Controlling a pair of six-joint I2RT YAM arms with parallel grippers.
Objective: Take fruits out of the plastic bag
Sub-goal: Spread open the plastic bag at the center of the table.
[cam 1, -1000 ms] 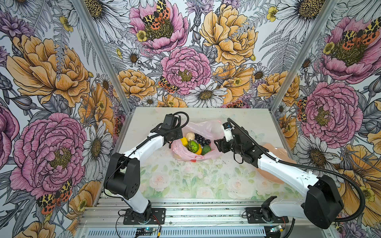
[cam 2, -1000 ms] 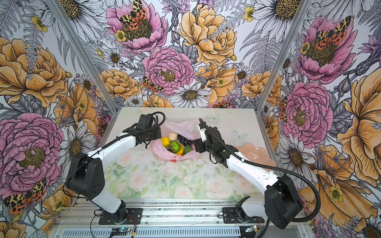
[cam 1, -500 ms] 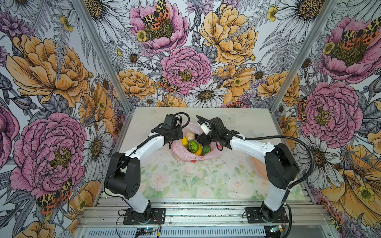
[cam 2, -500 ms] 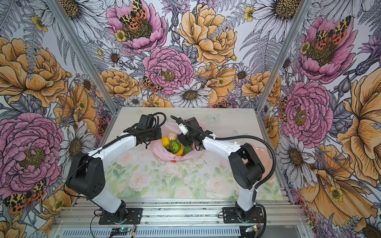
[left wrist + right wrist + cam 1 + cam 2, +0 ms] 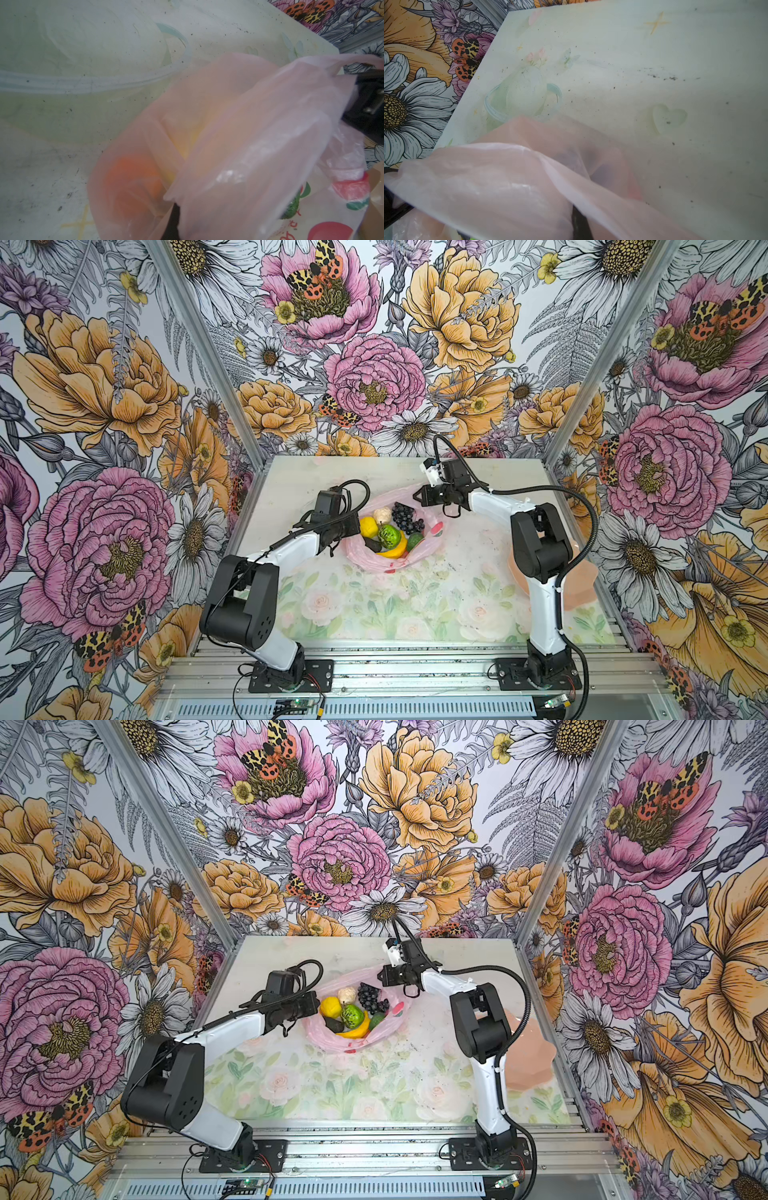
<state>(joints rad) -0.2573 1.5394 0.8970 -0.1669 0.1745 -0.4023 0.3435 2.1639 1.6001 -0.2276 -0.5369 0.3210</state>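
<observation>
The pink plastic bag point(image 5: 365, 561) point(image 5: 328, 1040) lies open mid-table. In its mouth I see the fruits: a yellow lemon point(image 5: 368, 526), a cream lump point(image 5: 382, 515), dark grapes point(image 5: 405, 517), a dark-flecked green fruit point(image 5: 389, 535), a banana point(image 5: 395, 552) and an avocado point(image 5: 414, 540). My left gripper point(image 5: 355, 526) point(image 5: 313, 1006) is shut on the bag's left rim. At the far right rim, my right gripper point(image 5: 417, 499) point(image 5: 380, 975) is shut on the film. In the left wrist view an orange piece point(image 5: 135, 178) shows through the bag point(image 5: 239, 124). Film point(image 5: 488, 182) hides most of both grippers' fingers in the wrist views.
A peach-pink scalloped dish point(image 5: 582, 572) point(image 5: 532, 1052) sits at the table's right edge, partly behind my right arm. Floral walls close in the left, back and right sides. The table's front edge holds only printed roses.
My right arm swung from the bag's right side round to its far rim and folded its elbow up. Its gripper went from open to shut on the film. The left arm sank a little.
</observation>
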